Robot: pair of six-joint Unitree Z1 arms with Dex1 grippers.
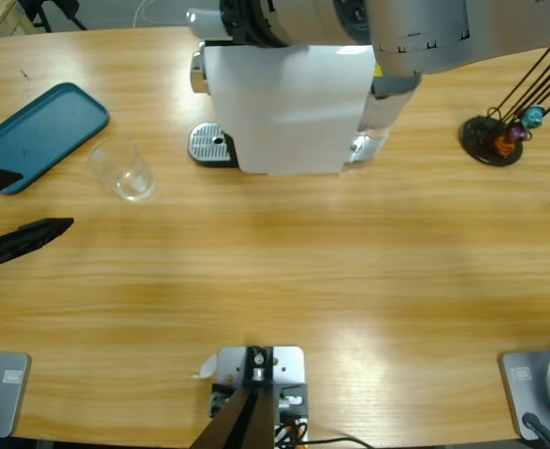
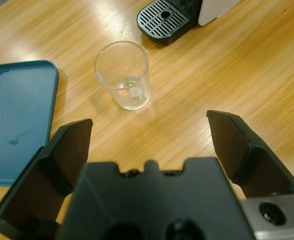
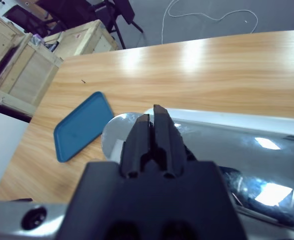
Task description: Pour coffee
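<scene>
Nearest you, the left gripper [image 2: 149,130] shows its jaws spread wide, empty, just short of the clear tumbler [image 2: 123,75] at 12 o'clock. No coffee can be made out in it. At 9 o'clock lies the blue tray [image 2: 17,115]; at 1 o'clock the coffee machine [image 1: 284,103]. Above it, the right gripper [image 3: 152,120] has its jaws clenched.

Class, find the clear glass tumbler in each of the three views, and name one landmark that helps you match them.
High view: the tumbler stands left of centre, right of the blue tray.
Left wrist view: the tumbler is upper centre, ahead of the open left claw.
Right wrist view: partly in it, just left of the closed claw.
Shared landmark: the blue tray, visible in all three.
</scene>
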